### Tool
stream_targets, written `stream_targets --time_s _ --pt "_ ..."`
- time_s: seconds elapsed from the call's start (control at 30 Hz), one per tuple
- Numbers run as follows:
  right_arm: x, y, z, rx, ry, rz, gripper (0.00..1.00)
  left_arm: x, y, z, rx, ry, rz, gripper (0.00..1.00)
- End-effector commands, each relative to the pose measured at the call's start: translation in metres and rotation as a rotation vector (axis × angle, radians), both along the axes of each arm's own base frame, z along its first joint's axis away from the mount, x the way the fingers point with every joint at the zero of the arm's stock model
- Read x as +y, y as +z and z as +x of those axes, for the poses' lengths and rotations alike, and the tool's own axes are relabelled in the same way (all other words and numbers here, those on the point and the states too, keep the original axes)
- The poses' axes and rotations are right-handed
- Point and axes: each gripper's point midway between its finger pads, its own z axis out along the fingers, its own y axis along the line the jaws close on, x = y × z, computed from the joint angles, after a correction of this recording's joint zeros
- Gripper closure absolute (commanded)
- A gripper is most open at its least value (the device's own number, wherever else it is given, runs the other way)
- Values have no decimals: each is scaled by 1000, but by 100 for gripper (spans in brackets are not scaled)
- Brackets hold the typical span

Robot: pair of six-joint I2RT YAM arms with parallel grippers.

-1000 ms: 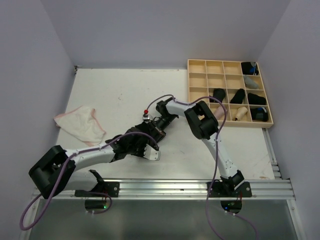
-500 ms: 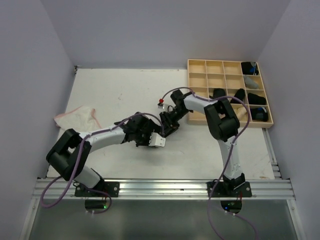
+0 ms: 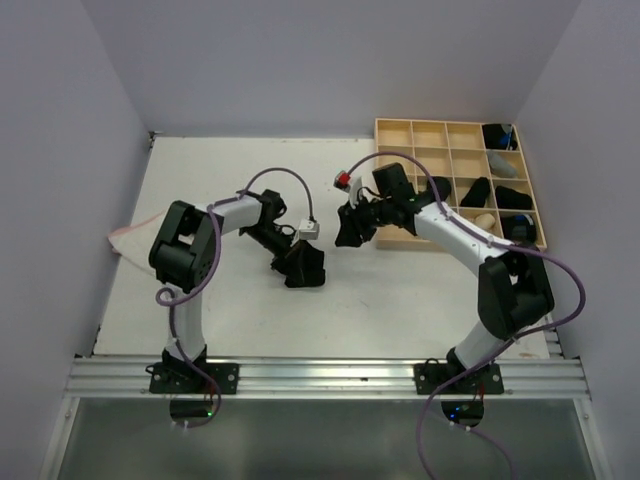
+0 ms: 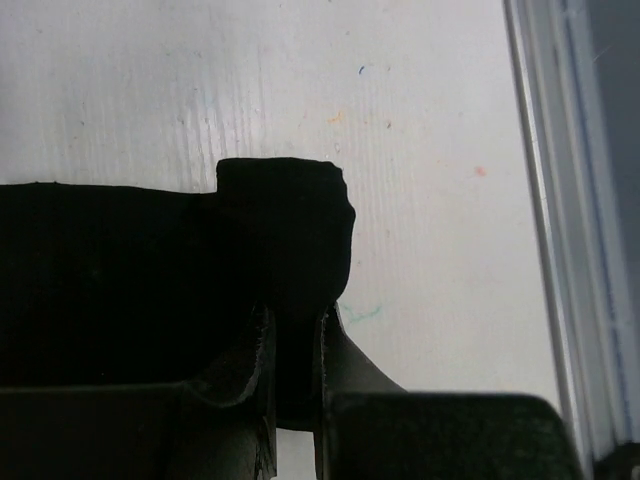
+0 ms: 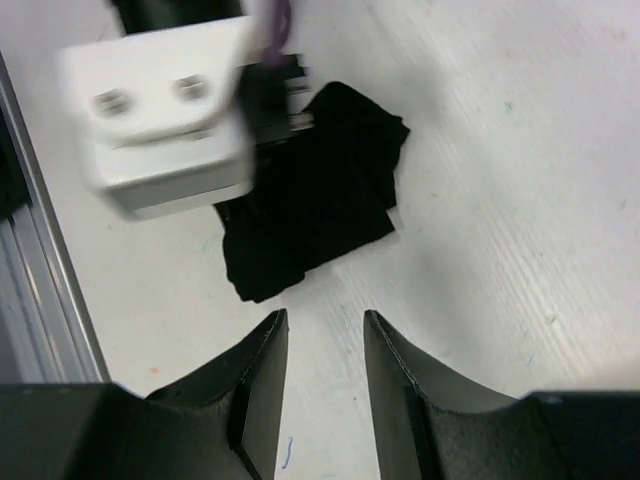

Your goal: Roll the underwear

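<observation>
One black underwear (image 3: pixel 307 270) lies bunched on the white table near the middle. My left gripper (image 3: pixel 292 259) is shut on its edge; in the left wrist view the black cloth (image 4: pixel 290 220) fills the narrow gap at the left gripper (image 4: pixel 295 318). My right gripper (image 3: pixel 350 228) hovers open just right of it, apart from the cloth. In the right wrist view the right gripper (image 5: pixel 323 318) has only bare table between its fingers, with the black underwear (image 5: pixel 310 200) ahead. A whitish, pink-edged underwear (image 3: pixel 122 241) peeks out at the far left behind the left arm.
A pale wooden grid tray (image 3: pixel 395 185) stands at the back right, with black and pale rolls in several compartments. The left wrist's white camera block (image 5: pixel 160 110) sits close in front of the right gripper. A metal rail (image 3: pixel 320 375) runs along the near table edge.
The left gripper has closed on the black underwear and dragged it slightly right. The right gripper has opened, let go and drawn back toward the tray.
</observation>
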Motion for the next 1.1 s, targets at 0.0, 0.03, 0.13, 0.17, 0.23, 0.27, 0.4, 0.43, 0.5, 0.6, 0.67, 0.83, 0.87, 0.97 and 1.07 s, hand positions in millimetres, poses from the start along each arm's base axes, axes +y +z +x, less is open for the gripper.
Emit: stream_targets --time_s 0.0,0.03,0.13,0.17,0.23,0.27,0.4,0.43,0.5,0.6,0.67,0.83,0.87,0.97,1.07 --pt "13 13 -15 -204 205 -30 60 55 -53 -64 346 -65 287 100" --pt "24 14 -28 -256 297 -46 60 55 -58 -55 355 -47 302 100" --pt "41 11 -58 -311 445 -91 57 55 -65 -44 384 -10 338 100" --pt "46 11 -62 -320 471 -95 52 56 -68 -43 389 -9 353 100" --pt "58 6 -73 -337 526 -114 43 57 -74 -41 402 0 378 100" --pt "63 0 -74 -332 547 -120 41 58 -76 -40 402 0 386 100" --pt "75 -20 -78 -347 623 -158 36 56 -78 -39 405 12 387 97" --pt "78 -23 -79 -362 655 -158 36 56 -78 -38 404 15 384 94" --pt "78 -34 -81 -342 693 -174 36 54 -77 -37 400 21 376 91" --pt "82 -46 -92 -308 763 -167 36 53 -76 -36 405 26 370 90" --pt "84 -54 -99 -287 805 -166 36 52 -77 -35 408 28 368 91" --pt "90 -63 -112 -238 828 -137 36 54 -79 -38 410 30 366 97" --pt "91 -66 -111 -249 826 -138 36 53 -79 -38 406 30 363 97" --pt "94 -77 -112 -240 831 -141 37 52 -78 -39 408 37 353 97" --pt "98 -85 -111 -227 826 -131 42 51 -77 -38 402 46 345 94"
